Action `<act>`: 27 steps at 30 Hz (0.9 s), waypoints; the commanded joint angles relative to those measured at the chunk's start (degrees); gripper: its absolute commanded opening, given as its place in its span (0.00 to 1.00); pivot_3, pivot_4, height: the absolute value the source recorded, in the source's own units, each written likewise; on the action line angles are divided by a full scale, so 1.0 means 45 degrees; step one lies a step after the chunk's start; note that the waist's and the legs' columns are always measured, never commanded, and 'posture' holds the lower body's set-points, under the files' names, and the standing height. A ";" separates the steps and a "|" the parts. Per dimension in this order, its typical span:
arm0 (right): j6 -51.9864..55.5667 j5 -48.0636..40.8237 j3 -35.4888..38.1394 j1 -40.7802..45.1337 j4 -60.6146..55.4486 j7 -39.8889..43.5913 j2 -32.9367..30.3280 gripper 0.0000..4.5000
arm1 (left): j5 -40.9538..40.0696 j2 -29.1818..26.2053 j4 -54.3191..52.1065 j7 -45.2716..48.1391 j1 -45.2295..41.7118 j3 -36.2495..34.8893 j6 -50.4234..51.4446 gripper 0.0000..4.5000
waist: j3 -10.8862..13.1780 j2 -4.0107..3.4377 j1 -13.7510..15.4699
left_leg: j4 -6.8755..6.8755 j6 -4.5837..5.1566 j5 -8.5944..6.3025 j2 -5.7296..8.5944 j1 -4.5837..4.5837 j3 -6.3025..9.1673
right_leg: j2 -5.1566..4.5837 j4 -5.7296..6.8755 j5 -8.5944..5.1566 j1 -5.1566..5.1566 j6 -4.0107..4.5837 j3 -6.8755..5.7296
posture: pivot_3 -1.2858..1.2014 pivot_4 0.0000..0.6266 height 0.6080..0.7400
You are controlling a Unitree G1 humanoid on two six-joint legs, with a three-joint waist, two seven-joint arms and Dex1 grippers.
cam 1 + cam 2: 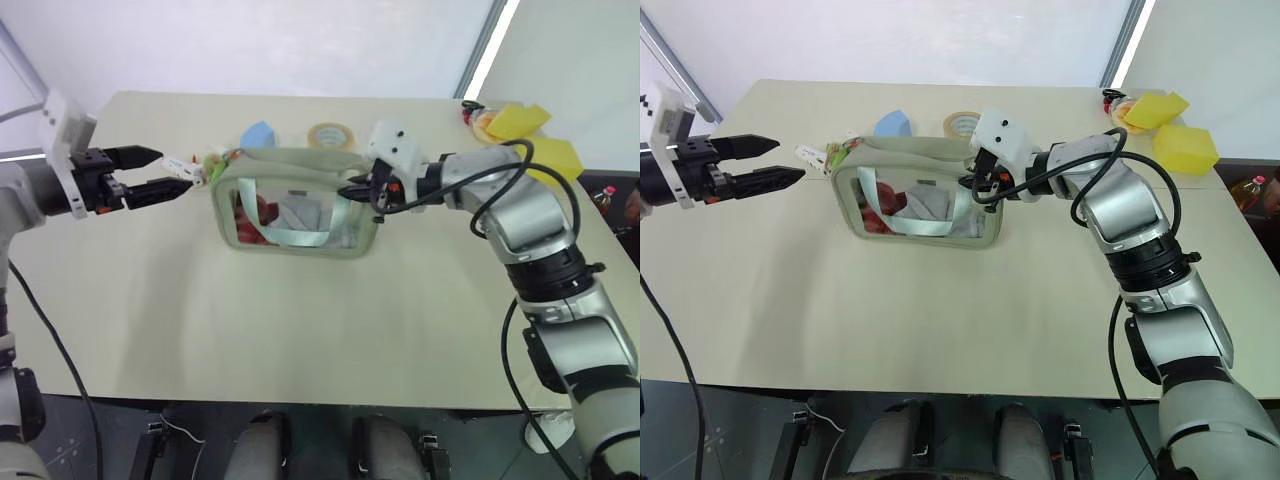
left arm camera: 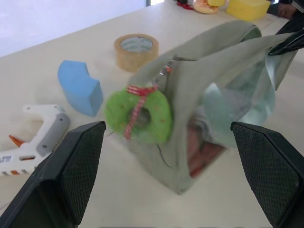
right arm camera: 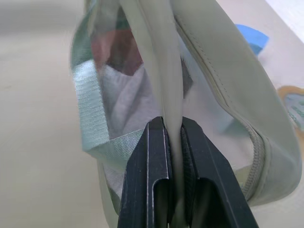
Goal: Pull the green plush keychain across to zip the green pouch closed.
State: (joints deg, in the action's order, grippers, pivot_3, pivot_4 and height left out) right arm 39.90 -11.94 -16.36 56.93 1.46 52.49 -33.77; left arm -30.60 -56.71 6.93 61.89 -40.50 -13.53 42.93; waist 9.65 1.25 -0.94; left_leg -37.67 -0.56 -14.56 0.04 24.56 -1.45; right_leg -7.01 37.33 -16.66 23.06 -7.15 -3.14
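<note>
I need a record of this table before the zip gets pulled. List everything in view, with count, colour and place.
pouch: one, pale green with a clear front, middle of the table, standing.
plush keychain: one, bright green, at the pouch's end nearest the left gripper.
sponge wedge: one, blue, behind the pouch.
tape roll: one, tan, behind the pouch, beside the wedge.
glue gun: one, white, on the table left of the pouch.
sponges: two, yellow, far right corner.
table: one, beige.
left gripper: one, black, open, facing the keychain, apart from it.
right gripper: one, black, shut on the pouch's edge at its other end.

Silver arms, black cables, black claws (image 1: 150, 175)
</note>
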 commanded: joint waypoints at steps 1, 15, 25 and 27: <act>-0.0073 0.0273 0.0259 0.0064 -0.0620 -0.0805 0.0634 0.01 | 0.0067 0.0095 0.0147 0.0080 -0.0649 0.0202 -0.0428 1.00 | 0.0000 0.0000 -0.0017 | 0.0000 0.0000 0.0000 0.0000 0.0000 -0.0001 | 0.0000 0.0000 0.0000 0.0001 0.0000 0.0000 | 0.52 0.24 1.00; -0.3105 0.1152 0.0173 -0.0764 -0.0657 0.1426 -0.1349 0.01 | 0.0575 0.0445 0.1004 0.0603 -0.1553 0.1110 -0.1092 1.00 | 0.0000 -0.0001 0.0008 | -0.0005 0.0001 -0.0001 0.0004 0.0000 -0.0001 | 0.0001 -0.0002 0.0000 -0.0003 0.0000 0.0000 | 0.52 0.24 1.00; -0.3667 0.1257 0.0156 -0.0914 -0.0328 0.1674 -0.1181 0.27 | 0.0896 0.0579 0.1548 0.0716 -0.1707 0.1272 -0.1414 1.00 | 0.0000 -0.0001 -0.0024 | -0.0006 0.0001 -0.0001 0.0002 -0.0001 -0.0003 | 0.0001 -0.0003 0.0000 -0.0003 0.0000 0.0000 | 0.52 0.24 1.00; -0.3550 0.1222 0.0389 -0.0815 -0.0472 0.1756 -0.1389 0.46 | 0.1065 0.0648 0.2092 0.0693 -0.1874 0.1254 -0.1615 1.00 | 0.0000 -0.0001 -0.0018 | -0.0006 0.0001 -0.0001 0.0002 -0.0001 -0.0003 | 0.0001 -0.0002 0.0000 -0.0003 0.0000 -0.0002 | 0.52 0.24 1.00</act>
State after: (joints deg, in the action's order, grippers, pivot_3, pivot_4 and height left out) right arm 24.40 -6.43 -16.95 52.22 0.45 60.10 -39.27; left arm -26.43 -53.40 15.74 64.88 -47.55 -7.41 37.13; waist 9.65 1.25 -1.02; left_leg -37.69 -0.55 -14.56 0.05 24.56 -1.46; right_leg -7.01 37.32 -16.66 23.05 -7.15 -3.15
